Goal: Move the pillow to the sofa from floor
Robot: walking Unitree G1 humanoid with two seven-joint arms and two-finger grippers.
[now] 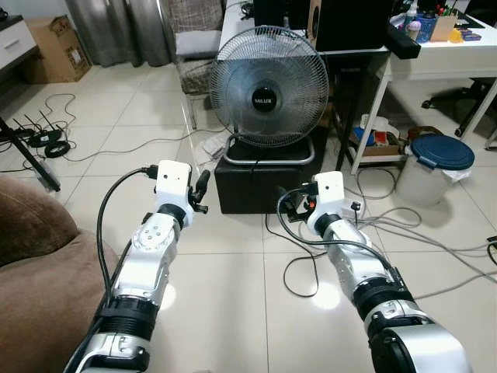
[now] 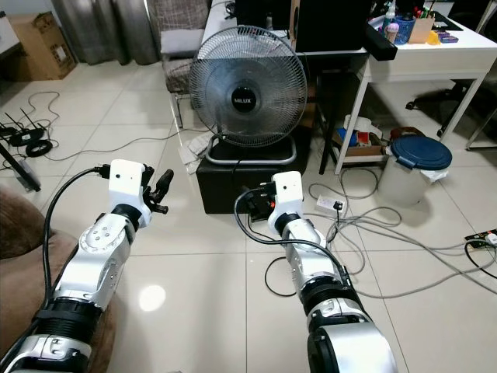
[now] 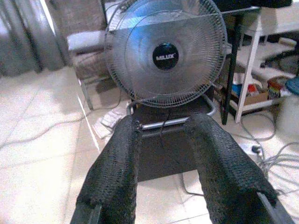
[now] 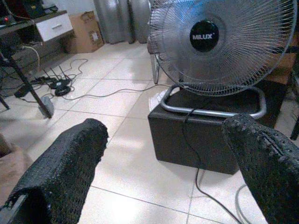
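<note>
We hold both arms out over the tiled floor [image 1: 233, 256], facing a fan [image 1: 269, 85] that stands on a black box [image 1: 264, 185]. Our left gripper [image 3: 163, 140] hangs in the air short of the box, its two fingers spread with nothing between them; through the gap we see the box and the fan's base. Our right gripper [image 4: 163, 140] is also in the air near the box, its fingers wide apart and empty. At our left, low beside the left arm, lies a brown cushioned mass [image 1: 39, 249]; we cannot tell whether it is the pillow or part of the sofa. Cables [image 1: 365, 233] trail across the tiles to our right, near a bin [image 1: 435, 167] with a blue lid that sits beside a white desk [image 1: 435, 62]. A cardboard box [image 1: 54, 47] stands far off to the left.
</note>
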